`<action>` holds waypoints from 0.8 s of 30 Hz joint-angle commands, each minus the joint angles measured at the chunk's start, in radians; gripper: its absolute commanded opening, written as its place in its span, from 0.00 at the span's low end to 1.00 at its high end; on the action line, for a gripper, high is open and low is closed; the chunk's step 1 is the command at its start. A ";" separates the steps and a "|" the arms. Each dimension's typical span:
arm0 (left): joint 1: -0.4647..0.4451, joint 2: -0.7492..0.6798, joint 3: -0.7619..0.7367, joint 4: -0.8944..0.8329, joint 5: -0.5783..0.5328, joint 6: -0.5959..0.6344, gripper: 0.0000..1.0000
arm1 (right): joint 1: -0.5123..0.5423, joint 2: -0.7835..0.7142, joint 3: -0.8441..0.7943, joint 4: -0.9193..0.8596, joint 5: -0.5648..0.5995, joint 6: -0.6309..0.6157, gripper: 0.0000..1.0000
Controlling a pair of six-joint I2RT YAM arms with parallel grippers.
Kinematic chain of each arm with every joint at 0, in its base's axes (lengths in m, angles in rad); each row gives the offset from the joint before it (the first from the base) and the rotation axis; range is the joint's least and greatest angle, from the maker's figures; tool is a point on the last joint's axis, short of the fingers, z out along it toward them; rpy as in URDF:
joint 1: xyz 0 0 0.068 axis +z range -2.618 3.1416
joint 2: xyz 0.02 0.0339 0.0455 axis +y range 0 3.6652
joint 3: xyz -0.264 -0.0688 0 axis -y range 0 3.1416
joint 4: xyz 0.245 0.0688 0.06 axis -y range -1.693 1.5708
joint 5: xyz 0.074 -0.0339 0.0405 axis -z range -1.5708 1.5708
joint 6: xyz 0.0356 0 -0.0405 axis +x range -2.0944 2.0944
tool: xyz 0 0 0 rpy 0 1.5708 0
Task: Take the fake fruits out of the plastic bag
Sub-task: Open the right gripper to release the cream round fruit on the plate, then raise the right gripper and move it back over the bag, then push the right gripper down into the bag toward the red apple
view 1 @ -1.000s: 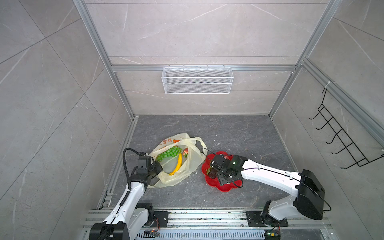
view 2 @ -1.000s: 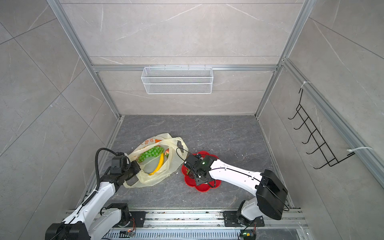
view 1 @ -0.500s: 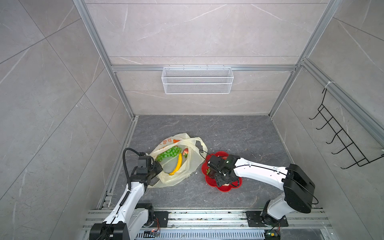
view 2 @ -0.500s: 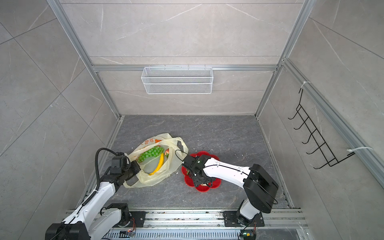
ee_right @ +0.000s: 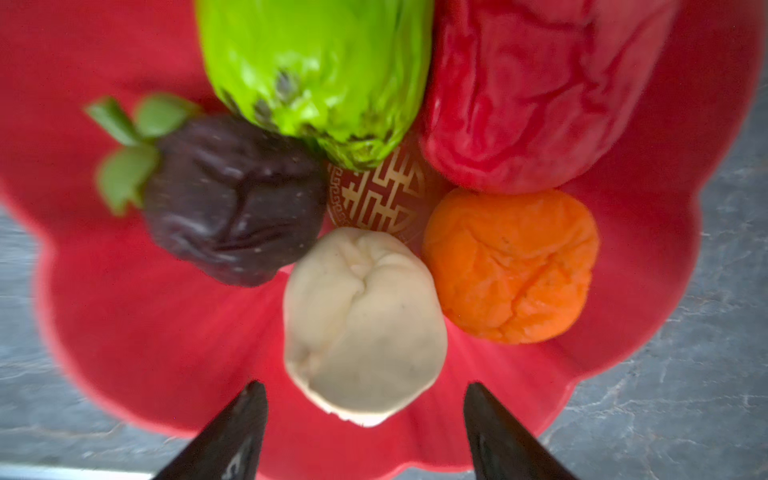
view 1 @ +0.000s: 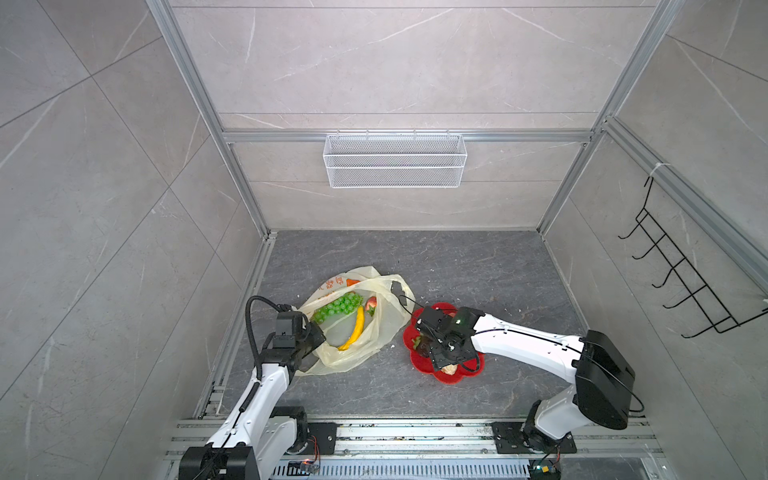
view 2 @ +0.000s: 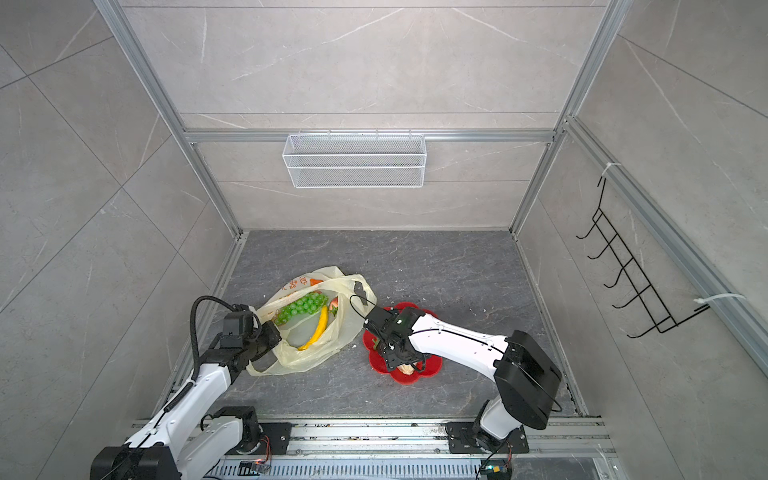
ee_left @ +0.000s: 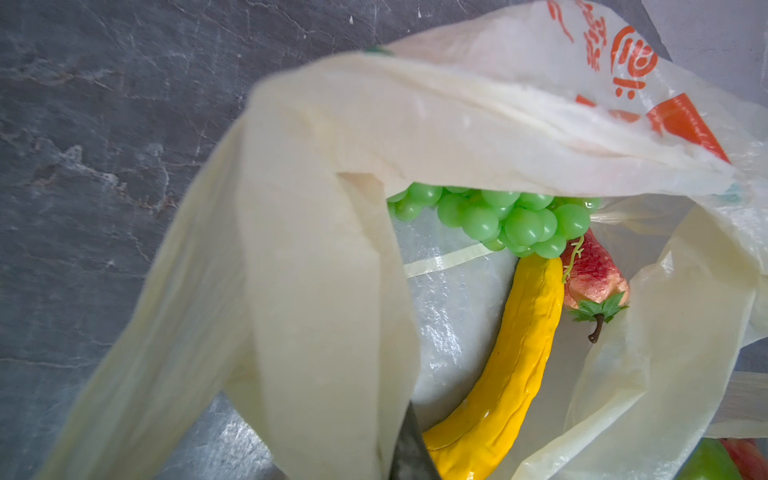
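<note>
Left gripper (view 1: 312,341) is clamped on the near-left edge of the bag (view 1: 386,320), whose thin translucent film is held open. Right gripper (ee_right: 363,388) is spread wide and empty over the cream piece (ee_right: 361,320) on the glossy red plate (ee_right: 124,332). Left of it, in the bag, a ridged banana (view 1: 356,328) is laid with its long axis near-to-far. Beyond it, beaded grapes (view 1: 336,305) and a strawberry (view 1: 371,303) are noted.

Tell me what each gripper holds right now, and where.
Left gripper pinches the plastic bag at its mouth edge; right gripper open, holding nothing.
</note>
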 commanded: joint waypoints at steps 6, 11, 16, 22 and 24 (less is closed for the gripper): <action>-0.019 0.048 0.012 0.070 0.091 0.064 0.00 | 0.041 -0.052 0.175 0.157 -0.027 -0.044 0.70; -0.031 0.040 0.010 0.073 0.092 0.070 0.00 | 0.091 0.152 0.403 0.238 -0.028 -0.075 0.66; -0.035 0.031 0.005 0.075 0.093 0.074 0.00 | 0.097 0.396 0.640 0.265 -0.071 -0.108 0.61; -0.038 0.011 -0.002 0.076 0.092 0.077 0.00 | 0.072 0.675 0.967 0.138 -0.086 -0.132 0.56; -0.038 0.004 -0.004 0.075 0.092 0.077 0.00 | 0.053 0.751 1.054 0.101 -0.083 -0.121 0.53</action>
